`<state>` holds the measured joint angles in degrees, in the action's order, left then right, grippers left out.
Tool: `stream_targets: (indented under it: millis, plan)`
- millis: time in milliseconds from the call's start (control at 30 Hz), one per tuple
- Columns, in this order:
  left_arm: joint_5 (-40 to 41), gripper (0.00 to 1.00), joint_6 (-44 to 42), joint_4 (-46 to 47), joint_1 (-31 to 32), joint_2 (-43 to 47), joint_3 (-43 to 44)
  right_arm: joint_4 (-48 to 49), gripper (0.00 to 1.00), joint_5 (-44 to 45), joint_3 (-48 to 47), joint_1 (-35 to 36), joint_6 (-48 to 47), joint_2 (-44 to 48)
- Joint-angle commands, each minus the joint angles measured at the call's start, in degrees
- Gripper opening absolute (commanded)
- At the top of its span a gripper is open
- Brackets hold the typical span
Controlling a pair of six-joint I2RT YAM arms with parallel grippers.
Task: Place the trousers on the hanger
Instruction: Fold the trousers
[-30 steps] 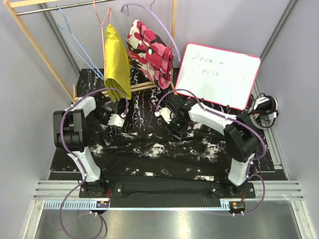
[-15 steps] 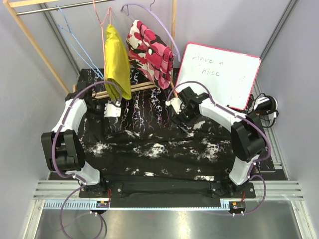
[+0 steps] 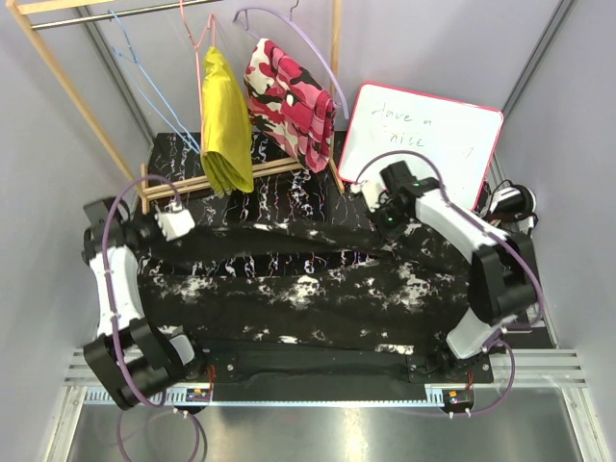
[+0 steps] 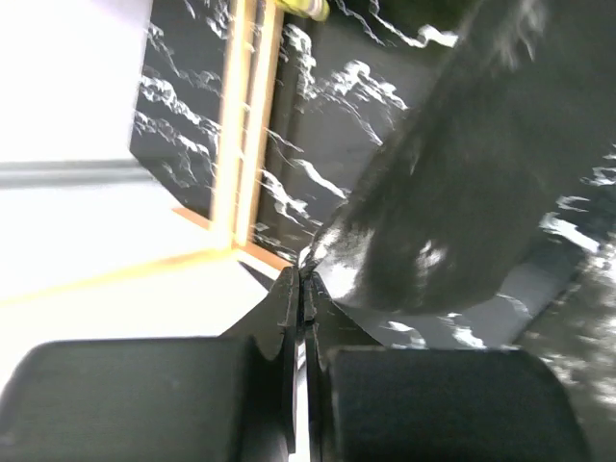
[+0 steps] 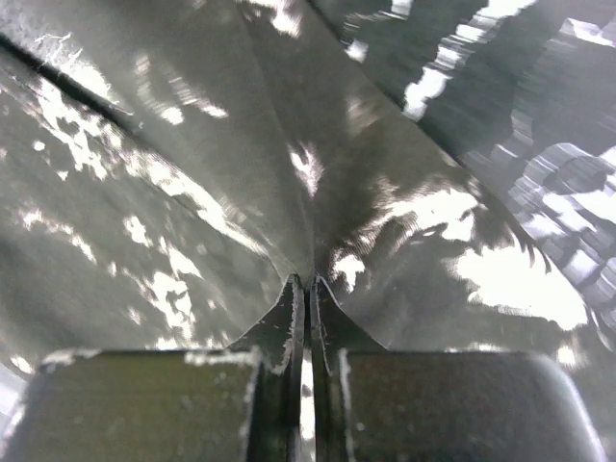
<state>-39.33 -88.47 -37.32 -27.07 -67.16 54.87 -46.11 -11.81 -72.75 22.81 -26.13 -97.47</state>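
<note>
The black trousers (image 3: 308,289) with white blotches lie spread wide across the table. They are pulled out between my two grippers. My left gripper (image 3: 188,229) is shut on their left end, and in the left wrist view a fold of the trousers (image 4: 452,192) is pinched at the left gripper's (image 4: 304,281) tips. My right gripper (image 3: 386,225) is shut on their far right part. In the right wrist view the trousers (image 5: 192,192) fan out from the right gripper's (image 5: 307,282) closed tips. The light-blue wire hanger (image 3: 159,93) hangs on the rack at the back left, apart from both grippers.
A wooden rack (image 3: 67,77) stands at the back, its base bars (image 3: 241,173) on the black veined tabletop. It carries a pink wire hanger (image 3: 197,38) with a yellow garment (image 3: 223,120) and a lilac hanger (image 3: 289,24) with a pink camouflage garment (image 3: 289,101). A whiteboard (image 3: 421,144) leans at the back right.
Both arms have swung apart, the left one to the left and the right one to the right. The right gripper has shut on the fabric. The trousers now lie stretched wider.
</note>
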Motion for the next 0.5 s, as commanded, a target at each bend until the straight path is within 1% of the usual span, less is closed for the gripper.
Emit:
stream_targets:
  millis: [0, 33, 100, 133, 267, 300, 367, 400, 467]
  plan:
    - [-7.1, 0.0, -2.6, 6.5, -3.9, 3.3, -10.5, -1.3, 0.0, -0.9, 3.6, -1.0, -2.4, 10.1]
    - [-6.8, 0.0, -3.2, 6.4, -4.2, 3.9, -12.9, -1.5, 0.0, -1.2, 5.5, -1.0, -2.5, 10.7]
    - [-6.0, 0.0, -4.3, 5.8, -5.1, 4.0, -14.6, -2.5, 0.0, -0.8, 7.5, -1.0, -3.5, 11.5]
    - [-5.8, 0.0, -6.4, 5.4, -5.4, 3.9, -15.9, -2.7, 0.0, -0.7, 9.5, -1.0, -3.9, 11.5]
    - [-5.1, 0.0, -8.5, 4.5, -5.6, 1.3, -15.8, -2.8, 0.0, 1.0, 11.3, -1.0, -5.2, 9.9]
    - [-6.4, 0.0, -7.1, 4.5, -5.5, 0.6, -14.7, -2.8, 0.0, 1.6, 10.9, -1.0, -5.2, 9.3]
    - [-7.4, 0.0, -3.5, 4.6, -4.8, -2.0, -9.5, -2.7, 0.0, 2.1, 8.4, -1.1, -5.2, 8.3]
    - [-7.8, 0.0, 2.0, 4.7, -3.5, -3.1, -4.4, -2.8, 0.0, 2.7, 7.3, -1.0, -4.8, 7.6]
    - [-8.2, 0.0, 7.5, 5.2, -2.8, -5.9, 1.0, -2.8, 0.0, 3.4, 3.4, -1.2, -4.6, 7.1]
